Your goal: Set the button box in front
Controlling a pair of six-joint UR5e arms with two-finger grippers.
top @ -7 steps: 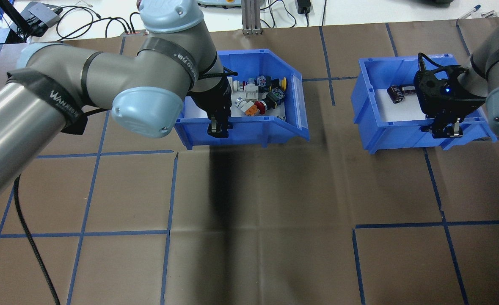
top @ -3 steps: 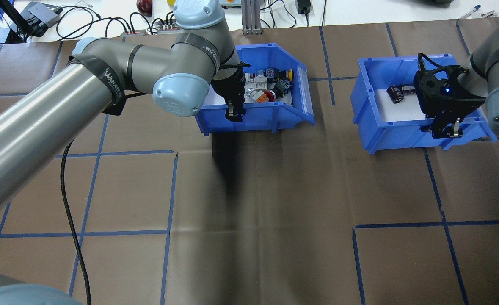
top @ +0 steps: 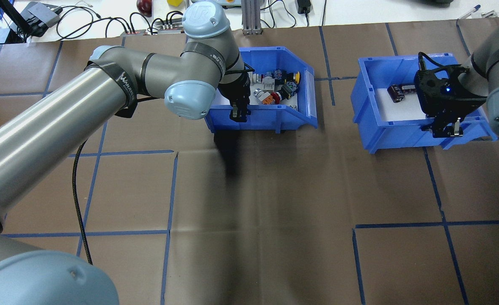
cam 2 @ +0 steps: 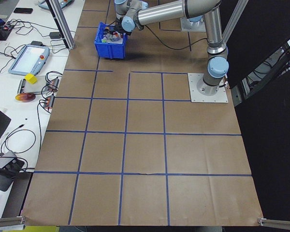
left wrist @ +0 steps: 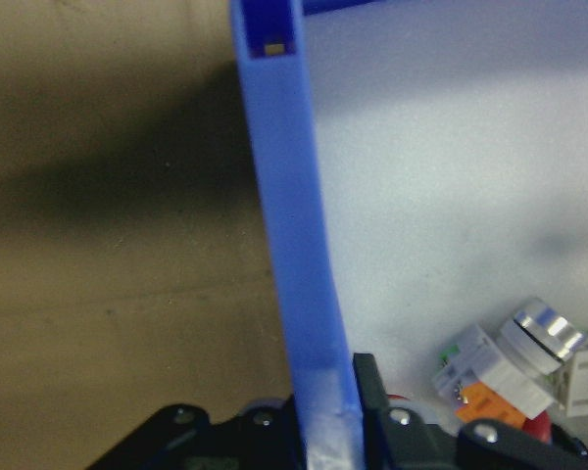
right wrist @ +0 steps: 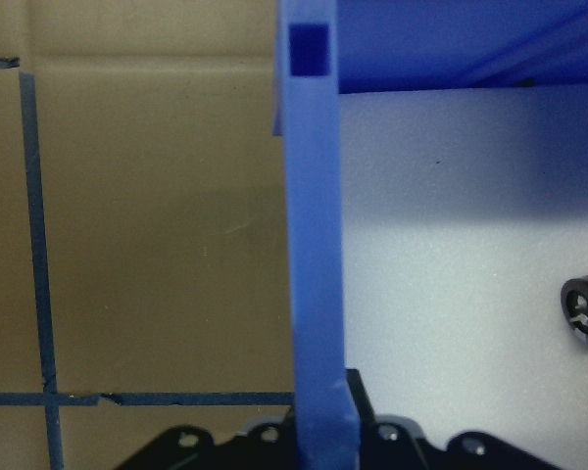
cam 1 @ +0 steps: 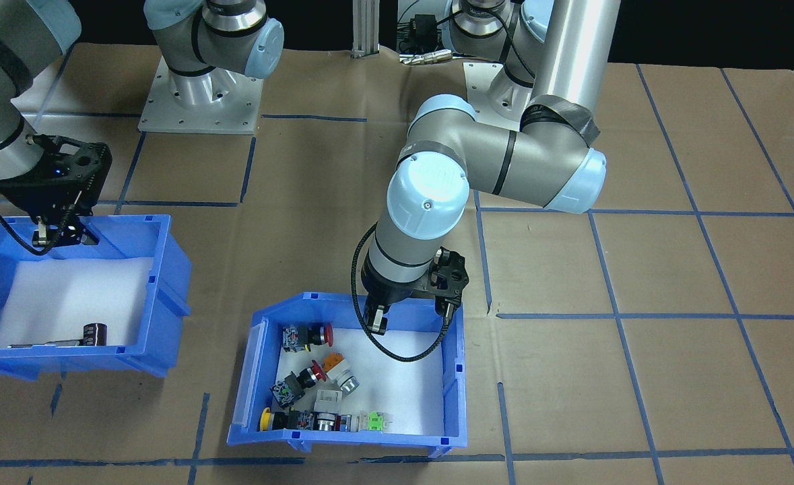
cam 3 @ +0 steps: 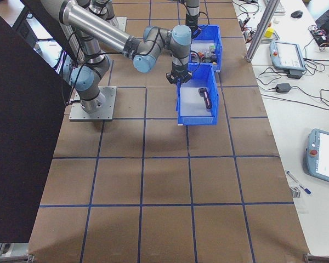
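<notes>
The button box point(top: 270, 122) is a blue bin with a white liner, holding colourful push buttons point(top: 274, 91). It sits toward the table's far side in the overhead view. My left gripper point(top: 239, 115) is shut on its near wall, one finger inside and one outside. The front-facing view shows the button box point(cam 1: 343, 441) near the bottom edge, my left gripper point(cam 1: 376, 322) at its rear wall. In the left wrist view that wall point(left wrist: 294, 245) runs between the jaws. My right gripper point(top: 446, 130) is shut on the near wall of the other bin.
The second blue bin point(top: 401, 135) to the right holds a small dark part point(top: 397, 93). Cables and devices point(top: 105, 21) lie on the white bench beyond the far edge, beside an aluminium post point(top: 249, 17). Blue tape lines grid the brown table cover.
My left arm has carried the button box to the right and farther from the robot, and the box now looks smaller in the overhead view. The right arm and its bin have not moved.
</notes>
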